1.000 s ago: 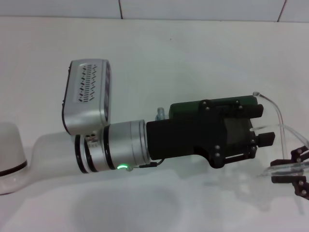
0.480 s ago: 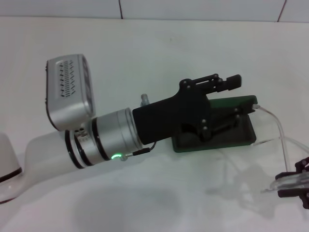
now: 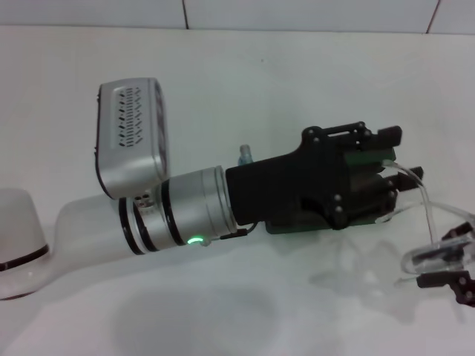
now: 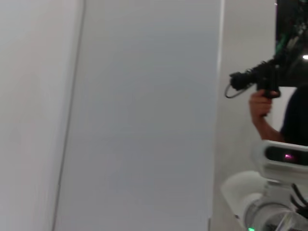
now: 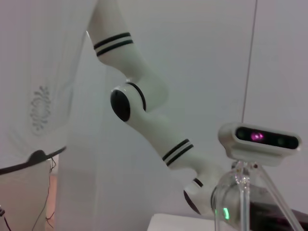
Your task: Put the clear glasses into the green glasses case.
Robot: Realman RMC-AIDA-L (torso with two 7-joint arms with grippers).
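Left gripper (image 3: 386, 174): fingers spread, poised directly over the green glasses case (image 3: 364, 215), hiding most of it.
Right gripper (image 3: 449, 271): clamped on the clear glasses (image 3: 427, 222), just beside the left gripper.
Risk: a glasses arm may snag the left gripper's fingers.

White tubular arm with black bands (image 3: 18, 256), silver wrist cylinder (image 3: 182, 219) bearing a green light — black screw-studded gripper housing (image 3: 297, 193), silver vented camera box (image 3: 133, 137).
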